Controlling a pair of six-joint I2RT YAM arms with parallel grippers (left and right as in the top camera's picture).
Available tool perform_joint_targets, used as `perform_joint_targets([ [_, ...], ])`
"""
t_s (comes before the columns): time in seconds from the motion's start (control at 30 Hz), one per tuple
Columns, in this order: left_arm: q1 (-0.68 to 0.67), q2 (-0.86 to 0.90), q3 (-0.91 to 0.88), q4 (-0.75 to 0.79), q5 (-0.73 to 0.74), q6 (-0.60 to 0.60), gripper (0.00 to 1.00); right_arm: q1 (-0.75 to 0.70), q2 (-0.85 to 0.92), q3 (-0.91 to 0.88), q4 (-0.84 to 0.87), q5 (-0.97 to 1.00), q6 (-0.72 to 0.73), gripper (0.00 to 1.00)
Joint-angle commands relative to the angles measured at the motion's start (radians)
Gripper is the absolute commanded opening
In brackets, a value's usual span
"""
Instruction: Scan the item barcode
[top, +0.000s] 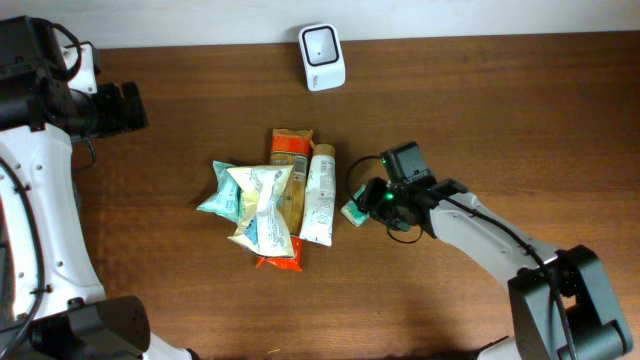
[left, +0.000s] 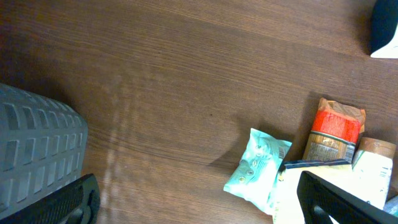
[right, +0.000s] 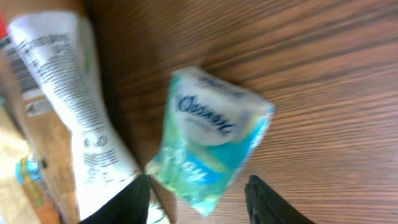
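Jaws of the right gripper (right: 199, 190) straddle the tissue pack (right: 211, 134), parted.

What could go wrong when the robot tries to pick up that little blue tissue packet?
1. The right end effector straddles only the lower end of the soft tissue packet, which lies tilted, so the packet might squish or slip out.
2. The white tube lies close beside the packet, so a finger could bump or pinch it too.
3. The scanner stands well away, so a loose grip might drop the packet on the way there.
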Motion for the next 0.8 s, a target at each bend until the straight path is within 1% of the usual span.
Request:
perform_joint_targets([
  [0.0, 0.002, -0.004, 0.005, -0.002, -0.006, 0.008, 0.99, 0.045, 0.006, 0.011, 0.026, -0.018, 0.004, 0.37],
  [0.1, 0.002, -0.004, 0.005, -0.002, -0.006, 0.008, 0.99, 0.085, 0.064, 0.011, 0.079, 0.021, 0.012, 0.31],
  [0.2, 0.002, -0.004, 0.005, -0.002, -0.006, 0.008, 0.99, 0.097, 0.112, 0.011, 0.161, -0.036, 0.034, 0.30],
  [0.3, 0.002, -0.004, 0.005, -0.002, -0.006, 0.008, 0.99, 0.100, 0.116, 0.011, 0.160, -0.037, 0.034, 0.32],
  [0.37, 0.002, -0.004, 0.005, -0.002, -0.006, 0.008, 0.99, 0.099, 0.116, 0.011, 0.130, -0.038, 0.034, 0.39],
  [0.43, 0.002, -0.004, 0.005, -0.002, -0.006, 0.008, 0.99, 0.083, 0.115, 0.018, 0.088, -0.093, 0.023, 0.42],
  [0.5, 0.002, -0.004, 0.005, -0.002, -0.006, 0.008, 0.99, 0.033, 0.115, 0.057, -0.046, -0.126, -0.058, 0.42],
  [0.57, 0.002, -0.004, 0.005, -0.002, -0.006, 0.008, 0.99, 0.000, 0.115, 0.092, -0.130, -0.122, -0.132, 0.42],
  [0.63, 0.002, -0.004, 0.005, -0.002, -0.006, 0.008, 0.99, -0.055, 0.115, 0.146, -0.205, -0.082, -0.280, 0.44],
  [0.67, 0.002, -0.004, 0.005, -0.002, -0.006, 0.008, 0.99, -0.082, 0.115, 0.163, -0.211, -0.065, -0.407, 0.49],
  [0.7, 0.003, -0.004, 0.005, -0.002, -0.006, 0.008, 0.99, -0.095, 0.115, 0.168, -0.209, -0.064, -0.487, 0.50],
  [0.73, 0.002, -0.004, 0.005, -0.002, -0.006, 0.008, 0.99, -0.111, 0.115, 0.174, -0.211, -0.039, -0.594, 0.54],
  [0.77, 0.002, -0.004, 0.005, -0.002, -0.006, 0.008, 0.99, -0.118, 0.115, 0.176, -0.211, -0.009, -0.657, 0.59],
])
